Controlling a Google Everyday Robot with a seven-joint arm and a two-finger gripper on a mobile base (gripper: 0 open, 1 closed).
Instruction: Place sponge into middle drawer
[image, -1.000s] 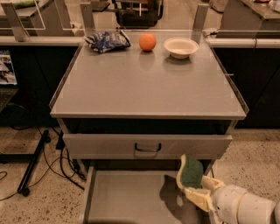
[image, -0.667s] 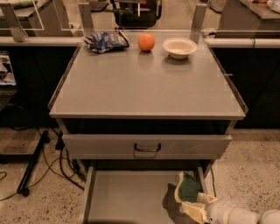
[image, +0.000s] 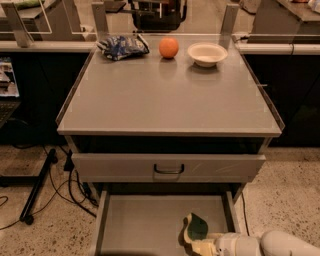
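Observation:
The sponge (image: 196, 228), pale yellow with a dark green face, is low inside the open middle drawer (image: 145, 225), at its right side close to the flat grey floor. My gripper (image: 199, 244) reaches in from the bottom right and is shut on the sponge's lower end. The white arm runs off the lower right corner of the camera view. Whether the sponge touches the drawer floor I cannot tell.
Above the open drawer is a closed drawer front with a small black handle (image: 168, 170). On the grey cabinet top (image: 165, 95) at the back lie a blue bag (image: 121, 46), an orange fruit (image: 169, 47) and a white bowl (image: 207, 53). Cables and a stand leg (image: 37, 187) lie at the left.
My gripper has lowered with the sponge, from above the drawer's right side down into the drawer, and shifted slightly left.

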